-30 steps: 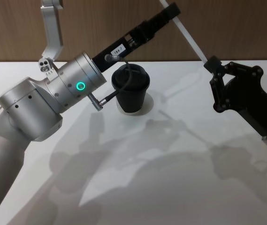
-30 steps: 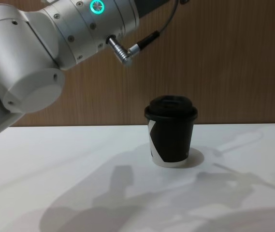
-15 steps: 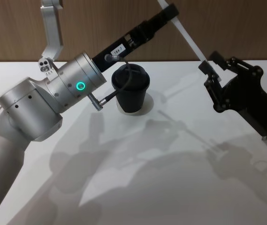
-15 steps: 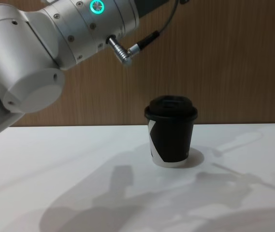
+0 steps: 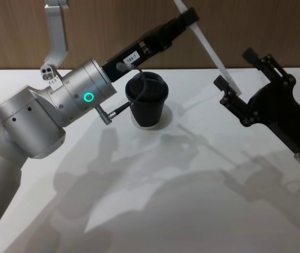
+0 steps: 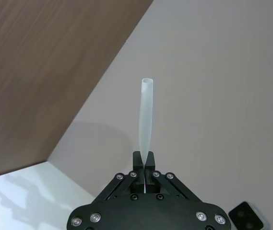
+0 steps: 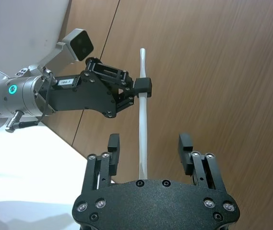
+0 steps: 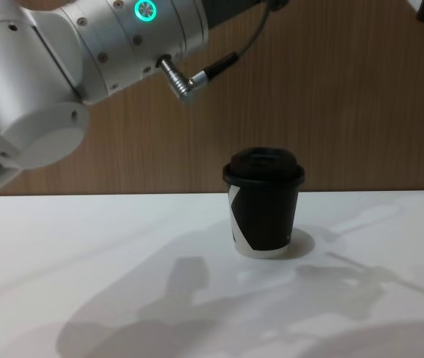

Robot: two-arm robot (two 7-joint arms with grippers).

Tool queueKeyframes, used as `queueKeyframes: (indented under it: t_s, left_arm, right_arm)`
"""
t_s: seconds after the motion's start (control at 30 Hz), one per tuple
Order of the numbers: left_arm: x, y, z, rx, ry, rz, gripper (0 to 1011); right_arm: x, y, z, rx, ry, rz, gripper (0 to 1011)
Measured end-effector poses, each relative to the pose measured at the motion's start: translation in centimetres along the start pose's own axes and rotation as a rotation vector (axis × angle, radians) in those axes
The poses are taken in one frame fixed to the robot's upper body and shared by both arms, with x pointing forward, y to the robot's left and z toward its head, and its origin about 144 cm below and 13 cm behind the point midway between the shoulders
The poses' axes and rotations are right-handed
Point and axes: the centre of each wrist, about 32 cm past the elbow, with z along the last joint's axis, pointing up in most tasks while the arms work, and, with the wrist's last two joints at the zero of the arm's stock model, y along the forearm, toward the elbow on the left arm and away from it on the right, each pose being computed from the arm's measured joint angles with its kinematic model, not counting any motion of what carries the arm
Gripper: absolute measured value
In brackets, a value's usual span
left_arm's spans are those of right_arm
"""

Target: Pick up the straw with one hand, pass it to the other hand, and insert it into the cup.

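The right claw point(image 5: 233, 67) has let go. A second ago it was clenched on the lower part of the straw point(image 5: 207, 50); now its fingers are spread wide, and the straw passes through the gap between them. The left claw point(image 5: 187, 16) is clenched on the straw near its upper end, so the straw hangs slanting down and away from those tips with nothing else bearing it. My reading is that the hand-over is done and the left claw alone now has to carry the straw to the cup point(image 5: 147, 100). The cup stands on the desk point(image 5: 192, 200), below the left claw and back toward its wrist, well apart from the right claw. The left claw probably needs to draw the straw clear first, because the long free end could catch a finger. The right wrist view shows what the head view leaves doubtful: the straw runs up between the two spread fingers and appears to touch neither. The left wrist view adds that the straw is squeezed flat where the left claw pinches it. The chest view gives the cup from the side, upright with its lid point(image 8: 264, 165) on.
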Motion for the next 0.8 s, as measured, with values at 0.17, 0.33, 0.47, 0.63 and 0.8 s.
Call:
queueKeyframes:
  t_s: [0.17, 0.33, 0.47, 0.63, 0.8]
  left_arm:
    - [-0.4, 0.2, 0.4, 0.026, -0.056, 0.036, 19]
    - [-1.0, 0.5, 1.0, 0.056, -0.137, 0.083, 18]
    - [-1.5, 0.7, 1.3, 0.069, -0.190, 0.112, 17]
    - [-2.2, 0.8, 1.7, 0.088, -0.287, 0.164, 18]
    - [-3.0, 0.9, 2.1, 0.105, -0.392, 0.218, 17]
  right_arm:
    - [0.0, 0.0, 0.0, 0.000, 0.000, 0.000, 846]
    - [0.0, 0.0, 0.0, 0.000, 0.000, 0.000, 959]
    - [0.0, 0.0, 0.0, 0.000, 0.000, 0.000, 1001]
    - [0.0, 0.0, 0.0, 0.000, 0.000, 0.000, 1001]
    - [0.0, 0.0, 0.0, 0.000, 0.000, 0.000, 1001]
